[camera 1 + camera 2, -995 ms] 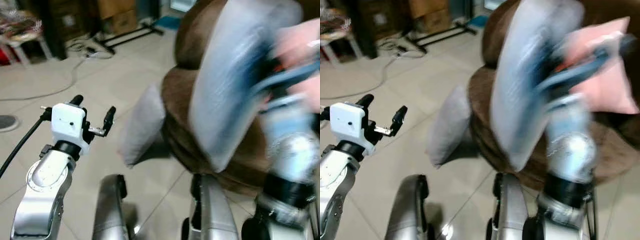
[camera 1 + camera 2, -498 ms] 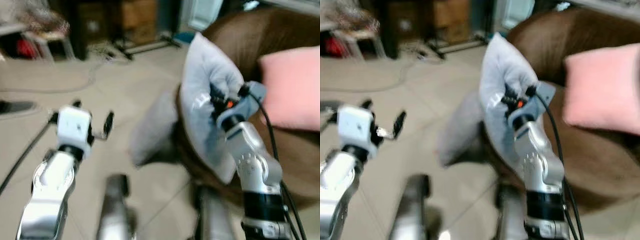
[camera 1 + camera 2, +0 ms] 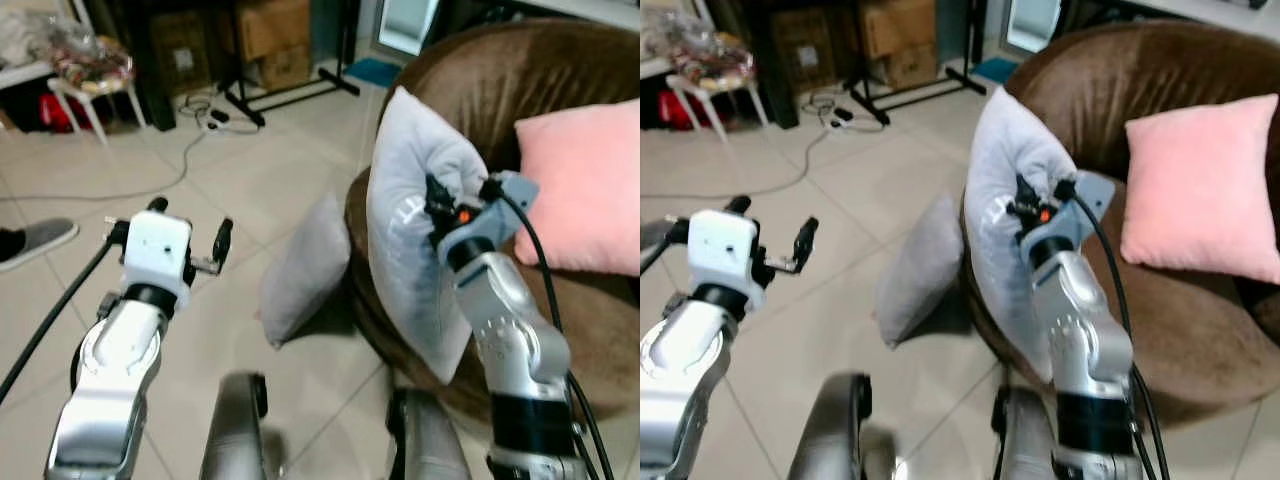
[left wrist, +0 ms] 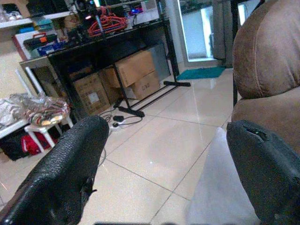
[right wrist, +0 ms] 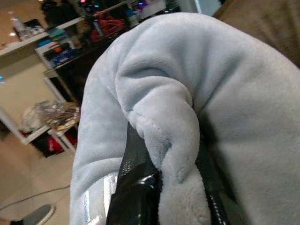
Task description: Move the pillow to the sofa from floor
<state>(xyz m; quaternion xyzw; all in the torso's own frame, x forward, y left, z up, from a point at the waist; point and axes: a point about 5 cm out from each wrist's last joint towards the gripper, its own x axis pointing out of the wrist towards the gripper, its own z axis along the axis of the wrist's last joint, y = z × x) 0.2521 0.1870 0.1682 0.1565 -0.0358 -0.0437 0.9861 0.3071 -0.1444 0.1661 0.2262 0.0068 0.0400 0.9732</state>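
- Eye views: right gripper (image 3: 436,205) holds a pale grey pillow (image 3: 410,255) aloft over the brown sofa (image 3: 1160,290); a second grey pillow (image 3: 303,268) leans against its base.
- Left wrist view: left gripper (image 4: 164,164), fingers spread, empty above the tiled floor (image 4: 154,145).
- Right wrist view: fingers (image 5: 136,187) pinch a fold of pillow fabric.

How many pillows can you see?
3. A grey pillow hangs from the right tool, in front of the brown sofa. Another grey pillow leans on the sofa's side, on the floor. A pink pillow sits on the sofa. More may be hidden.
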